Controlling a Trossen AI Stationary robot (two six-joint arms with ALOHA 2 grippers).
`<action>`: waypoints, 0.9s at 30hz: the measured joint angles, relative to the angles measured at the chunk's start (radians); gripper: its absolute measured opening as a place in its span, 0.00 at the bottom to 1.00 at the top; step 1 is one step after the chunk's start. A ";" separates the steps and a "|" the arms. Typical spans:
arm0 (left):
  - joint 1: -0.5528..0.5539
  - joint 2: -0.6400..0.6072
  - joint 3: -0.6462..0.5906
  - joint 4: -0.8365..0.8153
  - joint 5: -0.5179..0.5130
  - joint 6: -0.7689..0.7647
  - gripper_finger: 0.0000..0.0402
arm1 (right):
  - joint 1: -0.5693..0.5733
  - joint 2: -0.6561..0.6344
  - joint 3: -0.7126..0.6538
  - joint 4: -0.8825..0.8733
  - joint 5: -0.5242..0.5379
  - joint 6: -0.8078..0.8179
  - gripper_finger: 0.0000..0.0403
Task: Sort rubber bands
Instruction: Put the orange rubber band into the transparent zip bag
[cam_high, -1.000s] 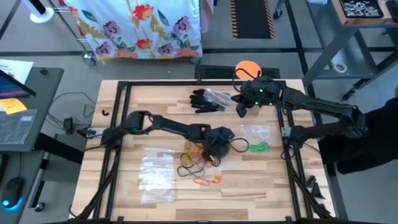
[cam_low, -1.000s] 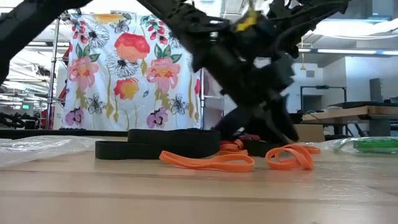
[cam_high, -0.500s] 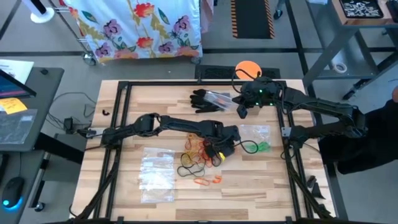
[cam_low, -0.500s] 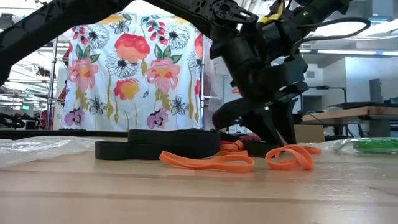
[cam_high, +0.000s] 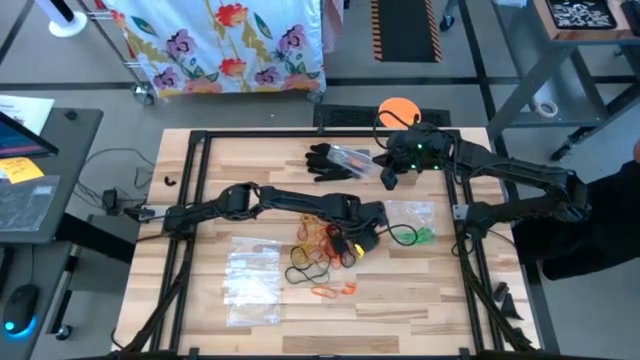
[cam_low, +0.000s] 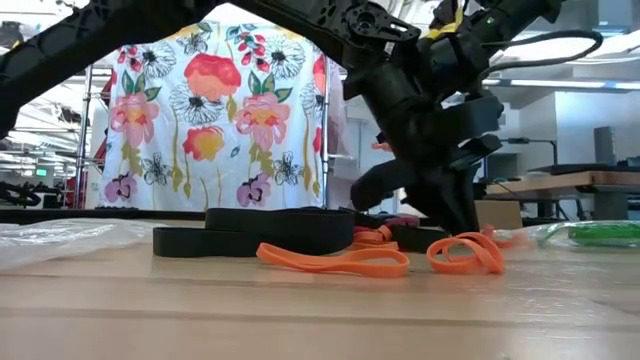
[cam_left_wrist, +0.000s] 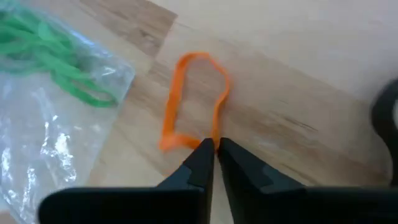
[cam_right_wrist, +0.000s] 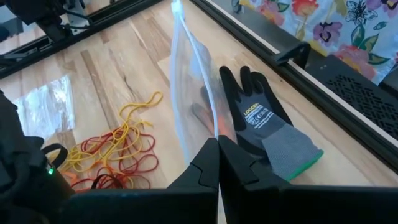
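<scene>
the left gripper (cam_left_wrist: 215, 144) is down at the wooden table (cam_high: 200, 300), near its middle, its two dark fingers pinched together on the edge of a thin orange rubber band (cam_left_wrist: 193, 99) that lies flat on the bare wood just beside a clear plastic bag holding green rubber bands (cam_left_wrist: 56, 68). the loop looks nipped at its near side only, so the hold is slight. the loose pile of red, yellow, orange and black rubber bands (cam_high: 318, 250) sits just beside that gripper, with a few more orange bands (cam_high: 333, 291) lying apart toward the table's front edge and empty clear bags (cam_high: 252, 280) to the left arm's side. the right gripper (cam_right_wrist: 217, 144) hangs over the back of the table, its fingers clamped on the edge of another clear plastic bag (cam_right_wrist: 193, 87), holding it up next to a black work glove with a grey cuff (cam_right_wrist: 264, 127). the step in hand appears to be picking one orange band out for sorting. the next move calls for a gentle lift to confirm the band comes up, then carrying it to whichever bag takes orange; a thin pinch like this could let it spring free.
</scene>
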 joint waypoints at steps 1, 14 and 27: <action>0.000 -0.004 0.008 0.000 -0.003 -0.015 0.04 | 0.000 0.000 0.000 0.000 0.000 0.000 0.00; 0.000 -0.071 0.046 0.029 -0.009 -0.242 0.03 | 0.000 0.000 0.000 -0.008 0.000 -0.008 0.00; -0.011 -0.075 0.025 0.057 -0.088 -0.230 0.23 | 0.000 0.000 0.000 -0.008 0.000 -0.008 0.00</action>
